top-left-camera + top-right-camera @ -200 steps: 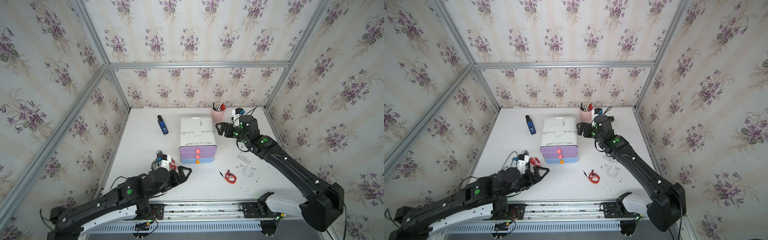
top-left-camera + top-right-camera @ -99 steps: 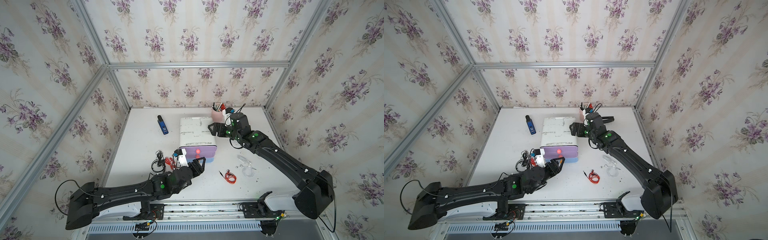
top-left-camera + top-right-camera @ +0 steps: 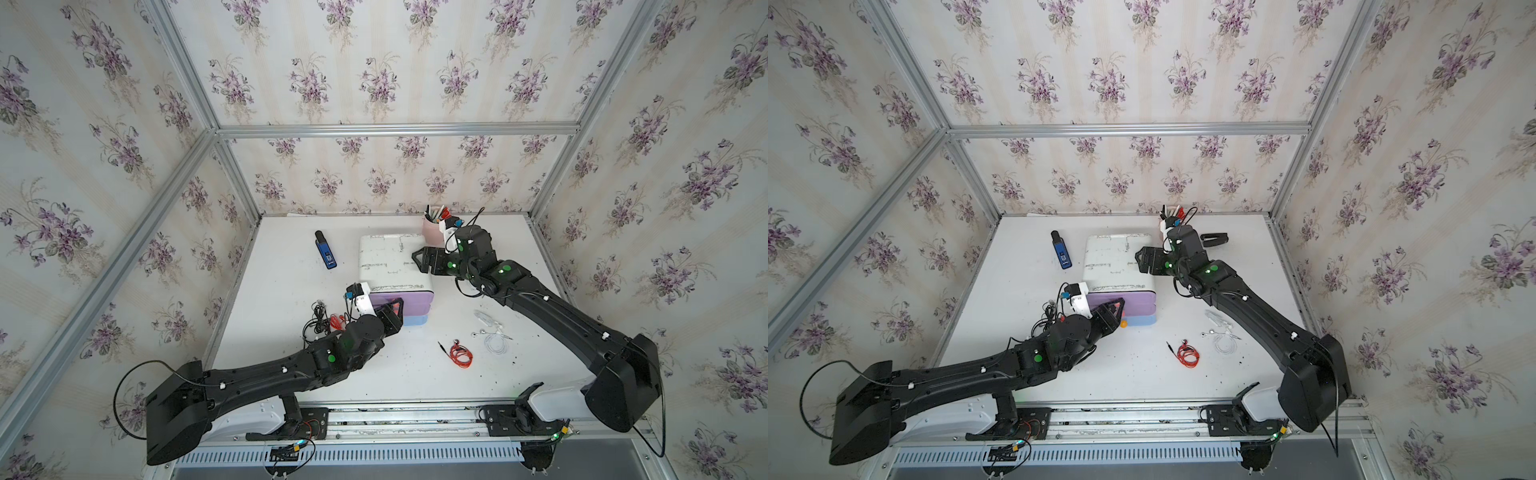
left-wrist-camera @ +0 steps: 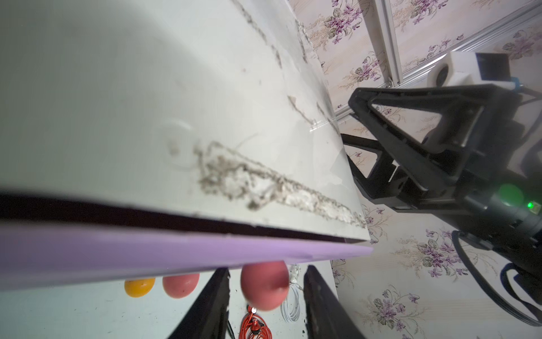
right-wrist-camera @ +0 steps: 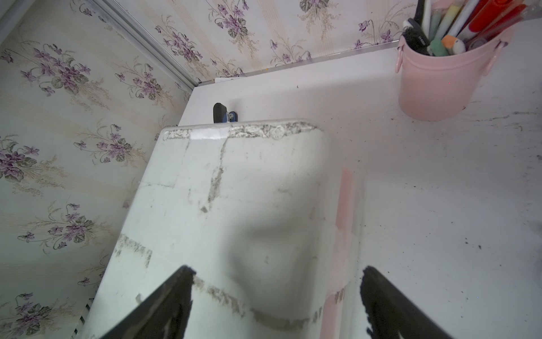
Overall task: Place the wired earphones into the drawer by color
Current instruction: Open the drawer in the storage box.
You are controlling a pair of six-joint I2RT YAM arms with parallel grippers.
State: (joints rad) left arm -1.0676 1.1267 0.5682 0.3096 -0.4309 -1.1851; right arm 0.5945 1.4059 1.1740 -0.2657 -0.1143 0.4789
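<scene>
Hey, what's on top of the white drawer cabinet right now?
Only grimy tape marks on the drawer cabinet lid. The right gripper, open, hangs over one edge, covering that bit. Nothing else shows there.

No legible text, label or number anywhere.
</scene>
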